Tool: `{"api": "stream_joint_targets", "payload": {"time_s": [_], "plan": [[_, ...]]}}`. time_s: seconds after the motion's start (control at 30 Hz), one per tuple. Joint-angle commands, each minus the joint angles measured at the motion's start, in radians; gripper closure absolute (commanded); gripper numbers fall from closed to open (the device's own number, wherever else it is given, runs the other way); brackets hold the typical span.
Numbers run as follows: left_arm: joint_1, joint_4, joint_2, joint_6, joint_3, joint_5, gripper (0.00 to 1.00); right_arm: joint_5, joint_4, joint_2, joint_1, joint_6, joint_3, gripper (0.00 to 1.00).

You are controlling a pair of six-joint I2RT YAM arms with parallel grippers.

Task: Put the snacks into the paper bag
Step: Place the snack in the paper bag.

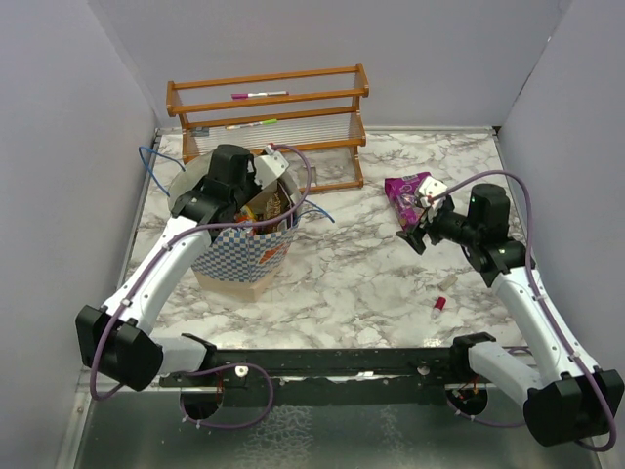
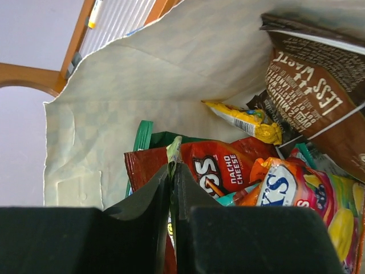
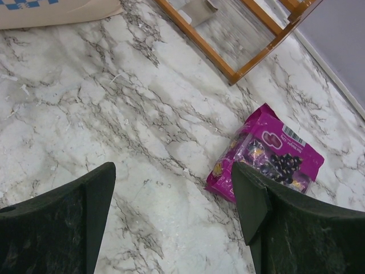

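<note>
The blue-and-white checkered paper bag (image 1: 234, 262) stands at the left of the table. My left gripper (image 1: 256, 195) is down in its mouth. In the left wrist view the gripper (image 2: 173, 168) is shut on the edge of a small light-green packet (image 2: 173, 149), inside the bag's wall (image 2: 114, 125). Below lie red Doritos (image 2: 225, 165), a glossy brown bag (image 2: 313, 97), a yellow pack (image 2: 248, 119) and a colourful candy pack (image 2: 296, 191). My right gripper (image 1: 418, 227) is open and empty well above the table, beside a magenta candy pack (image 1: 405, 191). In the right wrist view the gripper (image 3: 174, 171) has that pack (image 3: 268, 148) by its right finger.
A wooden rack (image 1: 273, 117) with markers on it stands at the back, behind the bag; its foot shows in the right wrist view (image 3: 228, 57). A tiny red-pink cap (image 1: 439, 305) lies on the marble near the front right. Grey walls enclose the table on three sides.
</note>
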Motion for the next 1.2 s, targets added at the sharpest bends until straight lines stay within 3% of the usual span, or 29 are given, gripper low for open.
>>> {"api": "stream_joint_targets", "payload": {"time_s": [0.0,0.33,0.43,0.73,0.93,1.17], "plan": [[0.042,0.033,0.024,-0.003,0.009,0.039,0.88,0.030,0.030,0.010,-0.004,0.014,-0.006,0.17],[0.108,0.004,0.041,-0.055,0.013,0.122,0.76,0.104,0.056,0.033,-0.003,0.033,-0.011,0.17],[0.113,0.009,0.030,-0.065,0.013,0.140,0.57,0.128,0.062,0.045,-0.003,0.042,-0.010,0.17],[0.123,0.010,0.000,-0.100,0.035,0.183,0.28,0.239,0.093,0.075,-0.005,0.079,-0.014,0.16],[0.126,0.002,-0.031,-0.126,0.052,0.230,0.20,0.264,0.094,0.103,-0.005,0.090,-0.011,0.16],[0.130,0.018,-0.076,-0.154,0.056,0.288,0.18,0.297,0.098,0.154,-0.025,0.150,0.000,0.15]]}}
